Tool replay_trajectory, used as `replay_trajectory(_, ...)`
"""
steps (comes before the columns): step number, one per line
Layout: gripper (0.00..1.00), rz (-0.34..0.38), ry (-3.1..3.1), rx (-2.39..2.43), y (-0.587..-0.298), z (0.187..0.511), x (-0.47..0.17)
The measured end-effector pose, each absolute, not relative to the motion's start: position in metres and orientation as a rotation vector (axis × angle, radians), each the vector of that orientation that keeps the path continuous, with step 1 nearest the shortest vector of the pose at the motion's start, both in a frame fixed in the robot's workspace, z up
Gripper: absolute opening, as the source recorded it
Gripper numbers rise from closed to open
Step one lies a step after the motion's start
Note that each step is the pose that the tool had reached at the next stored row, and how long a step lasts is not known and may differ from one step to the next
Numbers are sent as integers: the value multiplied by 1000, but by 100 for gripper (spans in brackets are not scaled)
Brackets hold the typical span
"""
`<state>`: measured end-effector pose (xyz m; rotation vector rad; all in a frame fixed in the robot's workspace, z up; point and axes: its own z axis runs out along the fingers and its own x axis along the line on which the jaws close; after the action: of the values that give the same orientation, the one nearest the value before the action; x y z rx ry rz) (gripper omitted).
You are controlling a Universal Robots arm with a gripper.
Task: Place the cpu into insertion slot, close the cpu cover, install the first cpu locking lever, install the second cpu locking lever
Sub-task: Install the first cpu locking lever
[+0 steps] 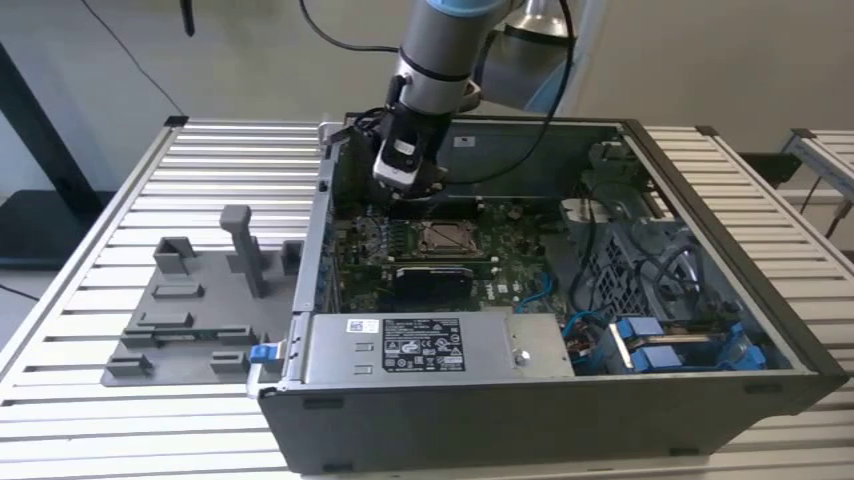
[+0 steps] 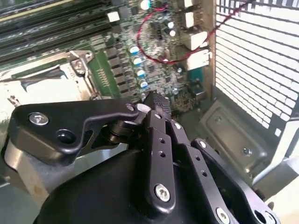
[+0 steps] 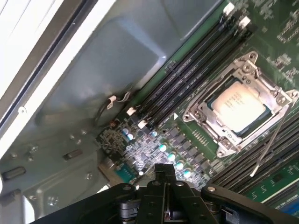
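The arm (image 1: 438, 50) comes steeply down from 12 o'clock into the open computer case (image 1: 561, 405). In the exterior view the gripper (image 1: 407, 188) hangs near the insertion slot (image 1: 445, 237), at about 11 o'clock from it, apart from it. Its fingers are pressed together with nothing between them. In the first wrist view the cpu (image 3: 239, 103) sits in the slot, with the cpu cover (image 3: 208, 120) lying flat around it.
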<state>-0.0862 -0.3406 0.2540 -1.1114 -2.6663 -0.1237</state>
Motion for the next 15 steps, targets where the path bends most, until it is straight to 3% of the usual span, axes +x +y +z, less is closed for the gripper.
replay_trajectory(15, 11, -318, -2847, -973, -341, 254, -86)
